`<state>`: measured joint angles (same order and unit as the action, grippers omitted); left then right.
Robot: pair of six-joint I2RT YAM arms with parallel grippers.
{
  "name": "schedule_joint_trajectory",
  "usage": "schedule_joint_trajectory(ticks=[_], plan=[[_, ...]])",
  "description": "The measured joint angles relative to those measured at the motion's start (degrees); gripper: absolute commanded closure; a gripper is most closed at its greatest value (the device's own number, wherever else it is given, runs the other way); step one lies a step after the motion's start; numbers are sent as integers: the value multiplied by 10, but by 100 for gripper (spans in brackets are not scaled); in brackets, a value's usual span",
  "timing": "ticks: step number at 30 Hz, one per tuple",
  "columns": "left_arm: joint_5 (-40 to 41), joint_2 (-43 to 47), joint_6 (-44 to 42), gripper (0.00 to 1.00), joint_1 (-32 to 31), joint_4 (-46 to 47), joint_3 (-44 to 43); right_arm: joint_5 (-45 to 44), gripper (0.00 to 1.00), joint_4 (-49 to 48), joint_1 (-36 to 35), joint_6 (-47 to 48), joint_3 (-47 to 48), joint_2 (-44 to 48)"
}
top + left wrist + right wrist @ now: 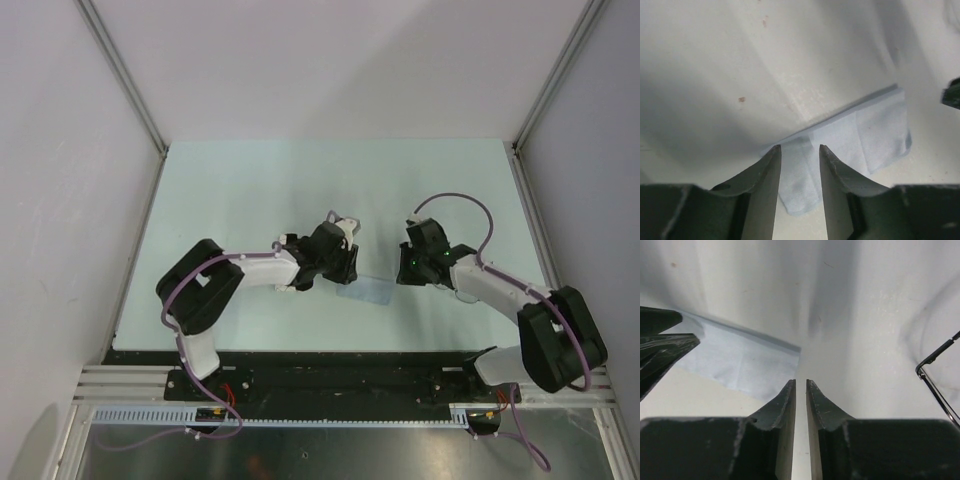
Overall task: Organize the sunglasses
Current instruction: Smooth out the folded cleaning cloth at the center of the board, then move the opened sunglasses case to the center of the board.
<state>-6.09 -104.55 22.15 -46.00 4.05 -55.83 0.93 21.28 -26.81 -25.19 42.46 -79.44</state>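
A folded light-blue cloth (pixel 366 291) lies flat on the table between the two arms. My left gripper (pixel 347 273) hangs over the cloth's far left corner, its fingers open and straddling the fabric without pinching it (pixel 800 148). My right gripper (pixel 402 270) sits just right of the cloth (pixel 740 360), its fingers (pixel 800 382) drawn together to a narrow slit with nothing between them. A thin dark-wire sunglasses frame (pixel 938 352) shows only at the right edge of the right wrist view. The rest of it is out of frame.
The left gripper's dark fingers (pixel 660 340) enter the right wrist view from the left. The pale table (pixel 300 180) is bounded by grey walls on both sides, and the black base rail (pixel 340 375) runs along the near edge.
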Motion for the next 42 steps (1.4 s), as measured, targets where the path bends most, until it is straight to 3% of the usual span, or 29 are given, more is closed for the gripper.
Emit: schedule_joint_trajectory(ticks=[7, 10, 13, 18, 23, 29, 36, 42], plan=[[68, 75, -2, 44, 0, -53, 7, 0, 58, 8, -22, 6, 51, 28], [125, 166, 9, 43, 1, -66, 35, 1, 47, -7, -42, 13, 92, 7], [192, 269, 41, 45, 2, -75, 79, 3, 46, -34, -70, 25, 139, -35], [282, 420, 118, 66, 9, -118, 181, 31, 53, -113, -100, 43, 202, -122], [310, 490, 184, 82, 10, -164, 270, 56, 62, -189, -99, 45, 265, -230], [312, 499, 229, 85, 10, -196, 329, 55, 71, -218, -97, 41, 358, -346], [302, 449, 240, 85, 31, -181, 330, 40, 77, -149, -99, 55, 557, -490], [266, 382, 239, 86, 59, -132, 329, 51, 77, -86, -100, 72, 578, -525]])
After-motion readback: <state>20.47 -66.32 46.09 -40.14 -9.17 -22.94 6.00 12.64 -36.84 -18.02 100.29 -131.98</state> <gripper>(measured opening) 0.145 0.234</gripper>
